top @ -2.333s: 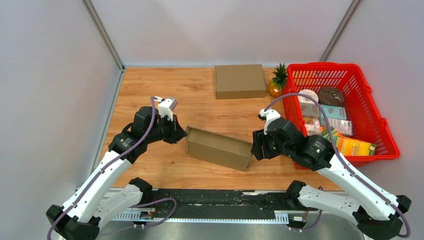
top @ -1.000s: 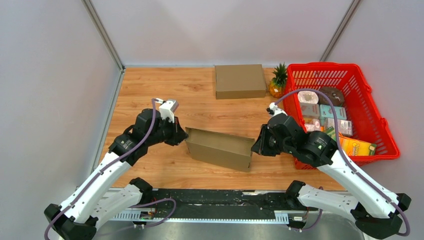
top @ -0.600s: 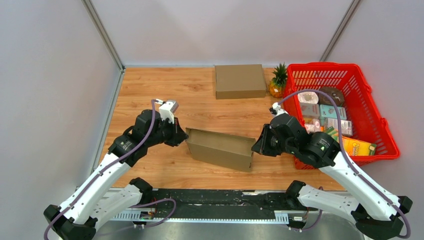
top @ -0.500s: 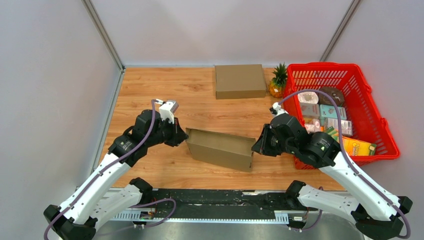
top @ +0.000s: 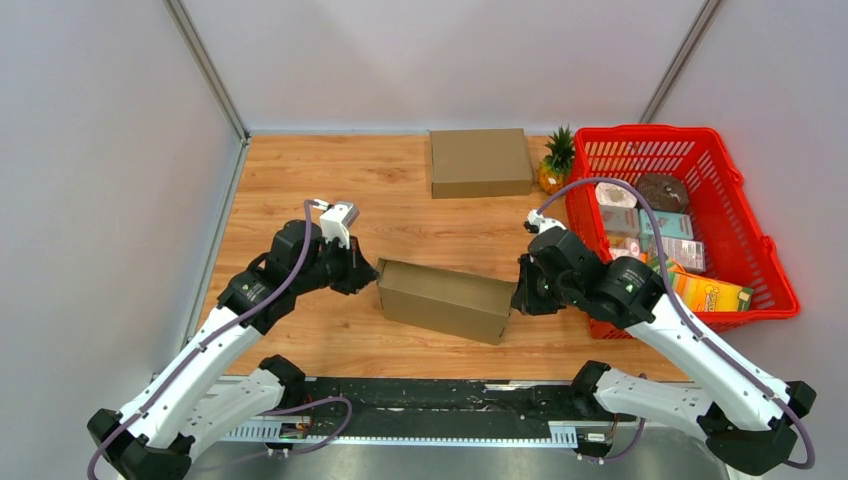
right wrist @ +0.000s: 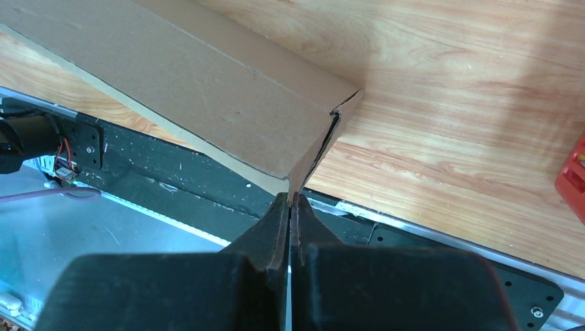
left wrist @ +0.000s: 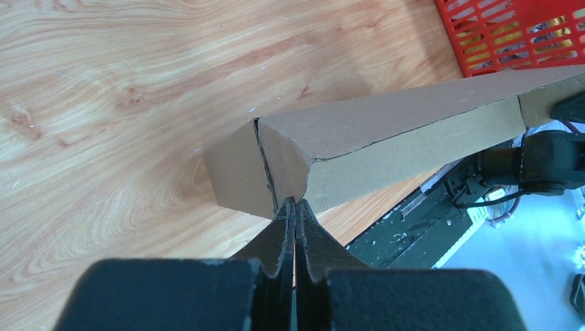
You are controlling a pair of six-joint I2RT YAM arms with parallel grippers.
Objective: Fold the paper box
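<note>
Lying on the wooden table near its front middle, the paper box sits between the two grippers. It is a long brown cardboard shape. Its long axis runs mostly left to right, skewed a little: the left end points toward the far-left, and the right end sits nearer the arm bases. The broad top face is tilted rather than level.

The left gripper has its fingers pressed together with nothing showing between them. Its tip is at the box's left end, at the lower part of the seam where the end flap meets the side. The right gripper is pressed together the same way. Its tip is at the near corner of the right end, where a thin dark gap shows along the end flap's edge. Whether either tip actually touches the cardboard or stops just short of it is hard to tell from these angles.

Well apart, at the far edge of the table, a second flat cardboard box lies closed. A pineapple stands just beside it on the right. A red basket of packaged goods sits at the right side of the table, close to the right arm.
</note>
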